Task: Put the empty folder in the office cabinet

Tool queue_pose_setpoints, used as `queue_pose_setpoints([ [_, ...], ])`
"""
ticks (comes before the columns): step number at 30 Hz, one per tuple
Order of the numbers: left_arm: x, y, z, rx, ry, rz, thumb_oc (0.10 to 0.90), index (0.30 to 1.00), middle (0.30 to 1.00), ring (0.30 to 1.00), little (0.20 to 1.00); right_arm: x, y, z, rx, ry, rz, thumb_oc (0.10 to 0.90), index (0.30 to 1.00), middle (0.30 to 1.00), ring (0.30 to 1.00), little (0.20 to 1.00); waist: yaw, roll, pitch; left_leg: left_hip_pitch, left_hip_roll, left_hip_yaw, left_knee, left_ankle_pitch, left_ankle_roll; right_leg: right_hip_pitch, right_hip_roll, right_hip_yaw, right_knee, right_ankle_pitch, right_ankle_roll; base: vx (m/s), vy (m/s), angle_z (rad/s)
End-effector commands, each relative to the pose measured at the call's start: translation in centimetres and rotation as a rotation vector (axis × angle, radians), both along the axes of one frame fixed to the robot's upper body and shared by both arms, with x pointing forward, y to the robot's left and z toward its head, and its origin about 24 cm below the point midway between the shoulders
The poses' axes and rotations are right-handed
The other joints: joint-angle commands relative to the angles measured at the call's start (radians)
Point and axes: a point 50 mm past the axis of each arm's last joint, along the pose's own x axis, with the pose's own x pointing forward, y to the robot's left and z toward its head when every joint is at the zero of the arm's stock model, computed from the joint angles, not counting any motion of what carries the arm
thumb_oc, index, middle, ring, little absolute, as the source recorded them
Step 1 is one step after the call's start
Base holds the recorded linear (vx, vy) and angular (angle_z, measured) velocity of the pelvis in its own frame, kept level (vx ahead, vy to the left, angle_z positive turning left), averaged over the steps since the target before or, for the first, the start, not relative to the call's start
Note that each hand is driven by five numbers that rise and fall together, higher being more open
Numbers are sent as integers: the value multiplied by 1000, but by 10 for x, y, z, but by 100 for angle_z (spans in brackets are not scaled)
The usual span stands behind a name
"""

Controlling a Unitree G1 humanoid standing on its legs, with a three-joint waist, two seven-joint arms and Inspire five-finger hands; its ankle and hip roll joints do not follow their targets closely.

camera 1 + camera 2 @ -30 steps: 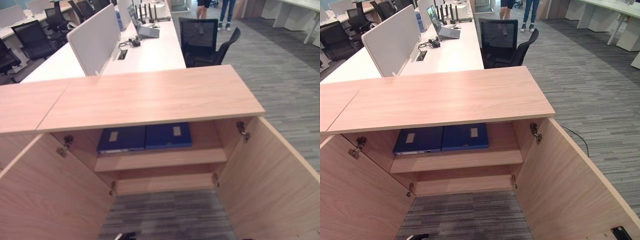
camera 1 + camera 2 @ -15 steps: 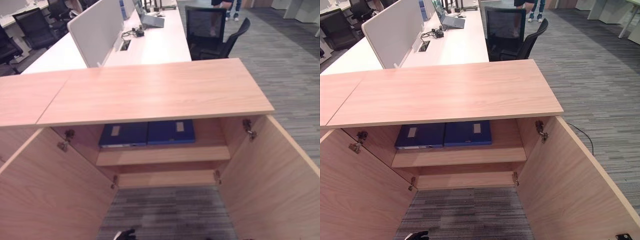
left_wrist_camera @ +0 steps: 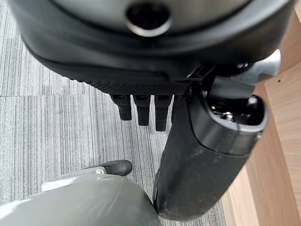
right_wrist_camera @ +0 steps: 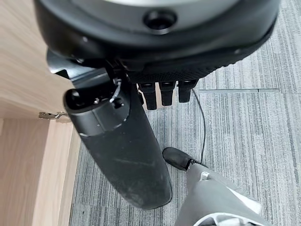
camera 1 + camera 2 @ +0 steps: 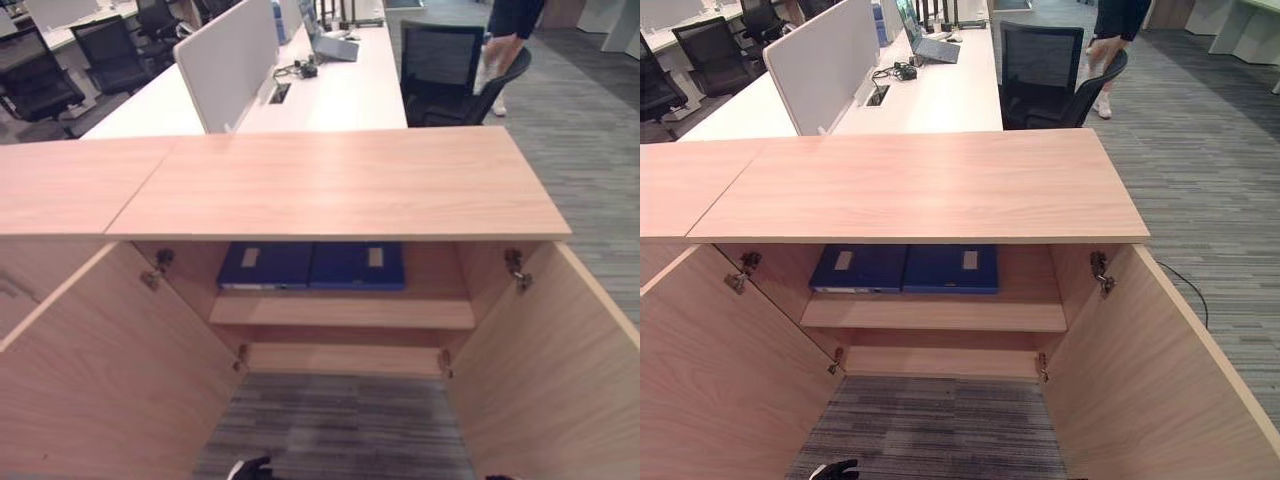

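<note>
Two blue folders [image 5: 905, 268] lie flat side by side on the open cabinet's [image 5: 940, 190] upper shelf at frame centre; left robot hand [image 3: 141, 108] and right robot hand [image 4: 164, 94] hang relaxed, holding nothing.

The left hand [image 3: 188, 141] is seen in the left wrist view hanging low, pointed down toward the floor. Its fingers [image 3: 143, 109] are held straight in a row, and the thumb is stretched out beside them; nothing is held. The right hand [image 4: 122, 141] is seen in the right wrist view in the same pose, pointed down. Its fingers [image 4: 164, 94] are straight and side by side, the thumb is extended, and nothing is gripped.
</note>
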Motion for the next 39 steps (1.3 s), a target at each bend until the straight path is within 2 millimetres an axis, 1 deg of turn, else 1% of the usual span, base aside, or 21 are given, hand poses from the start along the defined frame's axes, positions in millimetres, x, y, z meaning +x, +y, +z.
queue_pose_setpoints([
  [1, 1, -13, -2, -19, 8, -15, 800, 900, 900, 900, 900, 5, 2, 0, -34, 24, 32, 800, 900, 900, 900, 900, 30, -54, -45, -47, -39, -70, -18, -6, -15, 2, -22, 92, 8, -36, 43, -5, -1, 10],
  [5, -1, -13, -3, -24, 14, -10, 800, 900, 900, 900, 900, 4, 2, 0, -36, 29, 40, 800, 900, 900, 900, 900, 37, -51, -42, -47, -41, -83, -18, -3, -15, 8, -24, 80, 9, -37, 43, -7, -1, 11],
  [8, -7, -13, -4, -30, 34, 2, 800, 900, 900, 900, 900, 5, 3, 0, -37, 26, 50, 800, 900, 900, 900, 900, 45, -49, -43, -49, -42, -91, -18, -2, -16, 11, -25, 70, 9, -39, 42, -3, 4, 5],
  [9, -10, -14, -5, -38, 43, 19, 800, 900, 900, 900, 900, 6, 16, -4, -18, 17, 73, 800, 900, 900, 900, 900, 46, -46, -42, -49, -43, -92, -18, -2, -15, 11, -24, 70, 8, -39, 42, 1, 7, 10],
  [14, -16, -16, -6, -47, 63, 57, 800, 900, 900, 900, 900, 4, 26, -7, -5, 23, 94, 800, 900, 900, 900, 900, 40, -42, -40, -49, -44, -88, -18, -2, -16, 7, -24, 74, 9, -38, 41, -3, 8, 6],
  [17, -19, -17, -7, -56, 72, 67, 800, 900, 900, 900, 900, -2, 21, -7, -15, 49, 85, 800, 900, 900, 900, 900, 41, -37, -42, -49, -45, -90, -18, -3, -16, 11, -24, 73, 8, -39, 41, 0, 0, 0],
  [20, -24, -19, -8, -77, 85, 78, 800, 900, 900, 900, 900, -8, 11, -5, -33, 76, 51, 800, 900, 900, 900, 900, 44, -29, -43, -49, -45, -92, -18, -2, -17, 12, -24, 71, 6, -41, 41, 0, 0, 0],
  [26, -38, -20, -10, -113, 121, 111, 800, 900, 900, 900, 900, -9, -2, -1, -52, 83, 13, 800, 900, 900, 900, 900, 45, -18, -47, -51, -42, -85, -18, -1, -20, 6, -22, 73, 4, -41, 40, 0, 2, 1],
  [32, -41, -19, -11, -128, 138, 143, 800, 900, 900, 900, 900, -9, -2, -1, -49, 85, 21, 800, 900, 900, 900, 900, 36, -19, -49, -47, -40, -77, -18, -3, -22, 6, -19, 78, 3, -42, 39, 0, 0, 0],
  [39, -38, -17, -10, -130, 135, 177, 800, 900, 900, 900, 900, -11, 1, -3, -40, 89, 32, 800, 900, 900, 900, 900, 22, -21, -52, -39, -36, -67, -18, -9, -22, 9, -16, 88, 2, -45, 37, 0, 0, 0],
])
